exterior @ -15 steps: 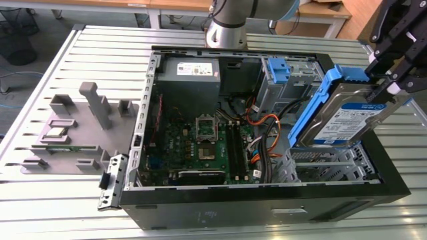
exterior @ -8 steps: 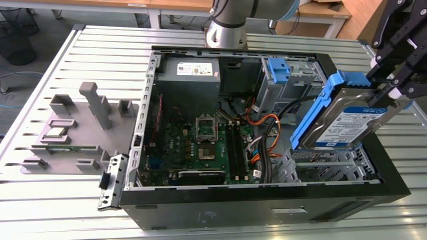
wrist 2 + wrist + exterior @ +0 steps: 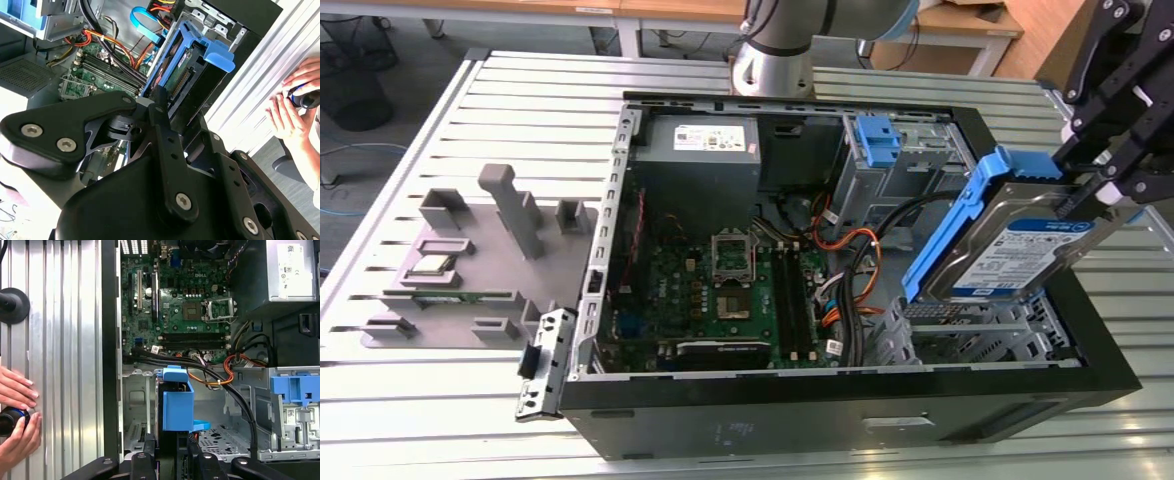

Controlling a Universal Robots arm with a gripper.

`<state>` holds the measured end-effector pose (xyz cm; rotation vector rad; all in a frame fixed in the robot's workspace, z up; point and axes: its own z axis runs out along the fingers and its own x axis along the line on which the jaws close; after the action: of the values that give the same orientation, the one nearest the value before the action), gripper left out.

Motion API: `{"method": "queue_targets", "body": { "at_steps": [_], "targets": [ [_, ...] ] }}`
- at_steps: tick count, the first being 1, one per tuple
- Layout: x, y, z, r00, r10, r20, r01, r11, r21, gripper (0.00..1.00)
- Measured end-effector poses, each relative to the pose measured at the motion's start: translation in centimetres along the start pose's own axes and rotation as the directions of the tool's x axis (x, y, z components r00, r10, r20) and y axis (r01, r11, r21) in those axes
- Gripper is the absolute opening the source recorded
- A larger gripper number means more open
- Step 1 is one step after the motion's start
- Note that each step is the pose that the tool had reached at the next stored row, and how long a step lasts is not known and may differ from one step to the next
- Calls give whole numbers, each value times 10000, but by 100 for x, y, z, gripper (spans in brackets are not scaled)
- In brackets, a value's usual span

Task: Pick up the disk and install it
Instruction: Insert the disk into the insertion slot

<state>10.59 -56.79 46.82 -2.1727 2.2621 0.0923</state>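
Jaws closed on the disk (image 3: 1014, 245), which hangs tilted below them, above the drive cage (image 3: 987, 328). I'd level it with the cage rails, clear the cables (image 3: 190, 365), lower slowly.

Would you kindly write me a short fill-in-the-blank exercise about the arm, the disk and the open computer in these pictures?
1. The gripper is ____ on the disk.
2. The plastic bracket along the disk's edges is coloured ____.
3. The motherboard inside the open computer case is coloured ____.

Missing words: shut; blue; green.
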Motion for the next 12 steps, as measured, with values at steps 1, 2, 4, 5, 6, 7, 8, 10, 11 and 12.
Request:
{"method": "queue_targets", "body": {
  "at_steps": [1, 2, 4, 5, 6, 7, 8, 10, 11, 12],
  "targets": [
    [0, -6, 6, 10000, 1, -1, -1, 10000, 0, 35],
    [0, -11, 16, 10000, 0, -1, 0, 10000, 0, 35],
    [1, -17, 39, 10000, 1, -1, -1, 10000, 0, 35],
    [2, -18, 45, 10000, 2, 0, -2, 10000, 0, 35],
    [2, -18, 46, 10000, 2, -1, -2, 10000, 0, 35],
    [2, -19, 46, 10000, 1, -2, -1, 10000, 0, 35],
    [2, -19, 46, 10000, 1, -2, -1, 10000, 0, 35],
    [2, -19, 51, 10000, 1, 0, -1, 10000, 0, 35],
    [2, -20, 59, 10000, 0, 1, 0, 10000, 0, 35],
    [2, -20, 66, 10000, 1, 0, -1, 10000, 0, 35]
  ]
}}
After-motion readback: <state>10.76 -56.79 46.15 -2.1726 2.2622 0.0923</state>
